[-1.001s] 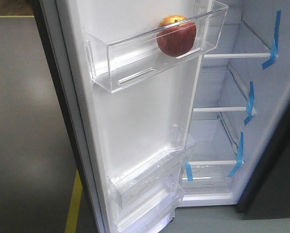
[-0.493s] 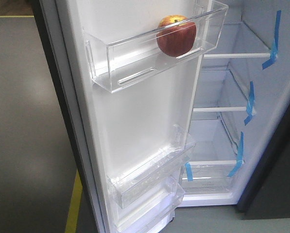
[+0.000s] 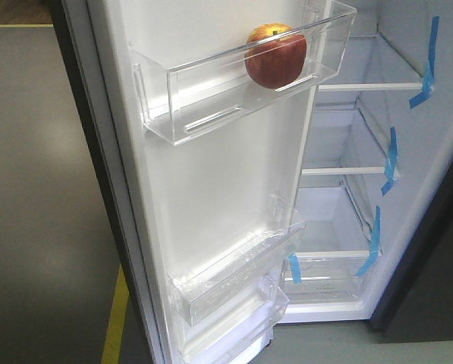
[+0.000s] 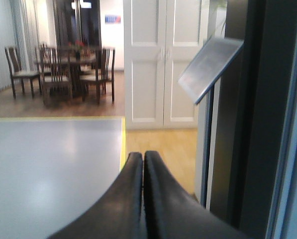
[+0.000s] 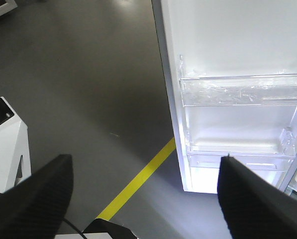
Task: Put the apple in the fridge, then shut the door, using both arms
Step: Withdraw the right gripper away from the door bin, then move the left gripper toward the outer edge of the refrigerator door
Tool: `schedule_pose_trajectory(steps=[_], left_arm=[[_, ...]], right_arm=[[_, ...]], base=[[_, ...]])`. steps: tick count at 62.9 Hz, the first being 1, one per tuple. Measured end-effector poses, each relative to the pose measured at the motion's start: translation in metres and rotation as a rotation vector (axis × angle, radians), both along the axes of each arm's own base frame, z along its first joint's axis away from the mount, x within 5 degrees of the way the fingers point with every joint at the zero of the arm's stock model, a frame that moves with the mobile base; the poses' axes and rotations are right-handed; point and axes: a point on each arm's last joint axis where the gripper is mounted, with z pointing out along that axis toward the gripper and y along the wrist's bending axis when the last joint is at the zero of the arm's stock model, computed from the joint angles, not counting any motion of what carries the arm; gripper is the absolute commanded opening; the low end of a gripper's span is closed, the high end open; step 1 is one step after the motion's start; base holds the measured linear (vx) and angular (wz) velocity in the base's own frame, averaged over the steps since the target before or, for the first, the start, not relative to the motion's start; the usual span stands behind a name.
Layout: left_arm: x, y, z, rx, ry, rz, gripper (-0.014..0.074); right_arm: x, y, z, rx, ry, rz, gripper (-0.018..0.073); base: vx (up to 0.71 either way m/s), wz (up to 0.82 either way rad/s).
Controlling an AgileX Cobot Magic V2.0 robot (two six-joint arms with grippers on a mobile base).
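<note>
Two grippers, one apple, one open door: entry for the closing step.

- Apple: red with a yellow crown, resting in the top clear bin of the door, at the bin's end nearest the fridge. Placement looks done; shutting the door remains.
- Left gripper: fingers pressed together, nothing held. It sits just beside a dark vertical slab at the right of its view, probably the door's outer side.
- Right gripper: spread wide and empty, hanging on the door's inner side above the lower bins and a yellow floor line.

Handling note, as judgement:
- Push flat against the door's outer face, away from the hinge, at a slow even pace. The apple sits loose in a smooth bin and may roll or rock if the door is swung hard or stopped short.
- Bring the right gripper out of the gap between door and fridge before the swing.

Not determinable:
- Neither arm appears in the front view.
- The door's outer face and any handle are unseen.
- Whether the left gripper touches the door cannot be told.
- The tilted grey panel beyond the door is unidentified.
- The lowest bin and the fridge top are cut off.
</note>
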Motion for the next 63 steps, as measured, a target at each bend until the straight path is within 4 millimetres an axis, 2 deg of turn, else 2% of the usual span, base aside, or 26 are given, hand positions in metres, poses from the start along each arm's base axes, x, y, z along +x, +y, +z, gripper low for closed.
schedule_pose_trajectory(steps=[9,16,29,42,63], left_arm=[[0.024,0.0,0.029,0.014,0.123,0.003,-0.0006],[0.046,0.001,0.042,0.035,0.22,0.009,-0.0006],[0.093,0.003,0.045,0.059,0.412,0.016,-0.0006],[0.137,0.002,0.024,0.061,0.535,0.01,-0.0006],[0.184,0.002,-0.017,0.061,0.675,0.002,-0.0006]], right_arm=[[0.0,0.0,0.0,0.0,0.0,0.0,0.0579],[0.0,0.0,0.0,0.0,0.0,0.0,0.0579],[0.0,0.0,0.0,-0.001,0.001,0.0,0.0579],[0.0,0.0,0.0,-0.002,0.003,0.001,0.0579],[0.0,0.0,0.0,-0.002,0.003,0.001,0.0579]], base=[[0.0,0.0],[0.0,0.0],[0.0,0.0],[0.0,0.0],[0.0,0.0]])
